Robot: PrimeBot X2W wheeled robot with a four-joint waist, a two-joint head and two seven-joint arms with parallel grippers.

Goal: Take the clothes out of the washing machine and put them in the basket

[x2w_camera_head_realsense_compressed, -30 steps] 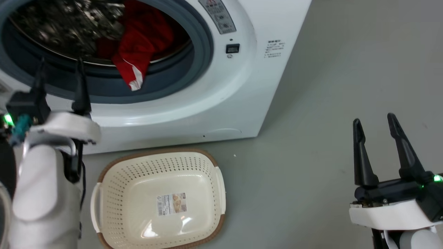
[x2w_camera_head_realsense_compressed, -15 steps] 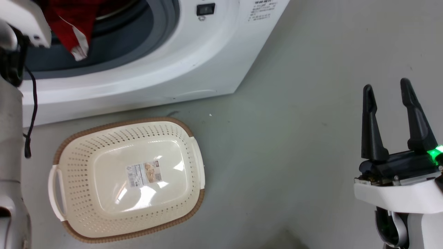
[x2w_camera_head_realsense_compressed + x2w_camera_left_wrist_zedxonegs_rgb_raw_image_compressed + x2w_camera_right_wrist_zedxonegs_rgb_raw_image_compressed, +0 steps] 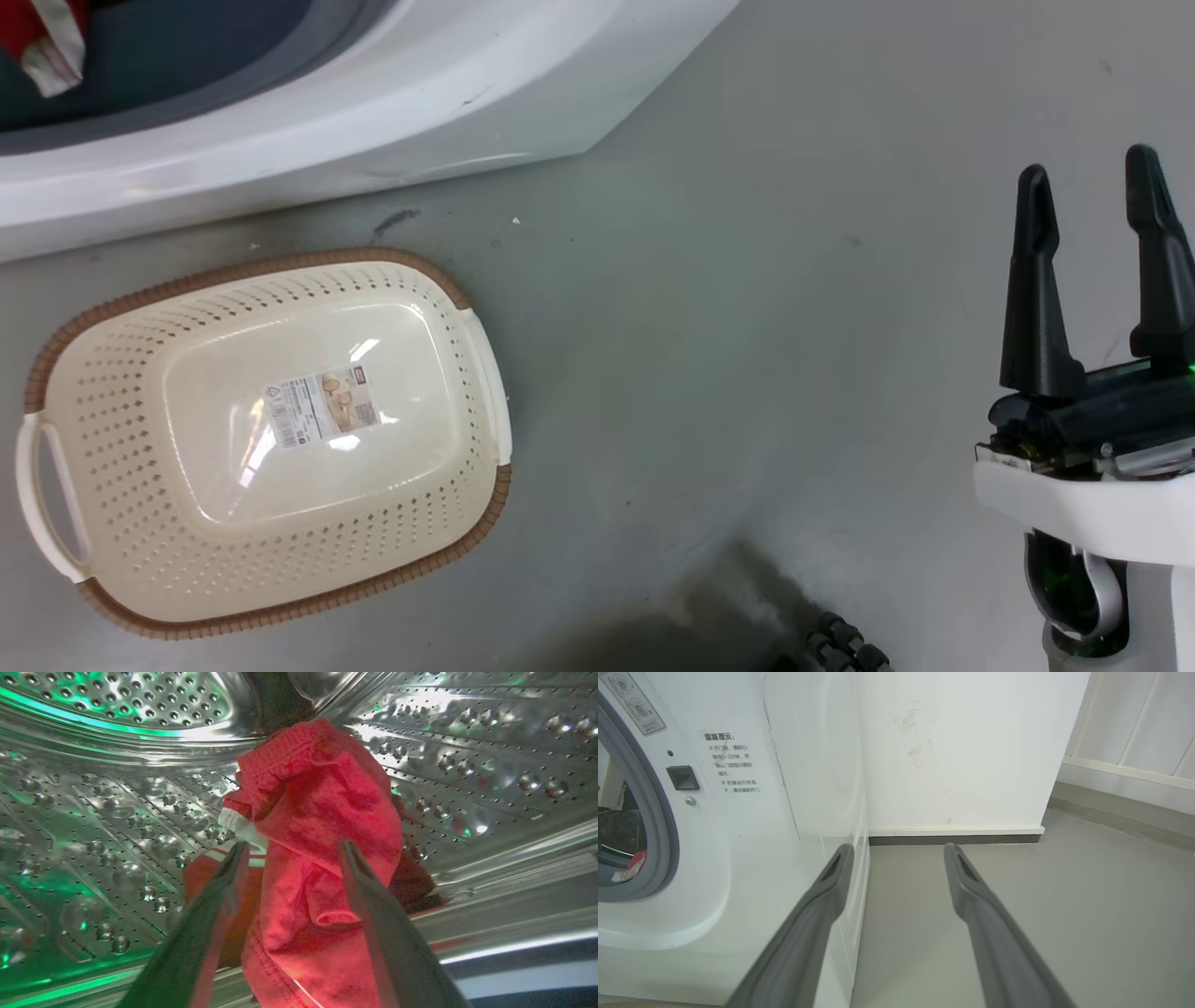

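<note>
A: Where are the clothes [image 3: 317, 826]?
B: Red bunch, inside the washing machine [image 3: 392, 112], low in the drum [image 3: 117, 812]. Left tool [image 3: 292, 851] spread wide, fingers either side of the fabric, nothing pinched yet. Lined up to grab, I'd say.
A: Basket [image 3: 121, 392]?
B: Empty, on the floor [image 3: 747, 327] just before the machine, handy for the drop. Right tool [image 3: 1086, 166] parted, holding nothing, parked aside.

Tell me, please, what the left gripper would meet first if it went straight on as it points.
Most likely the red clothes, bunched straight ahead of the open left gripper inside the drum; the depth is unclear.
</note>
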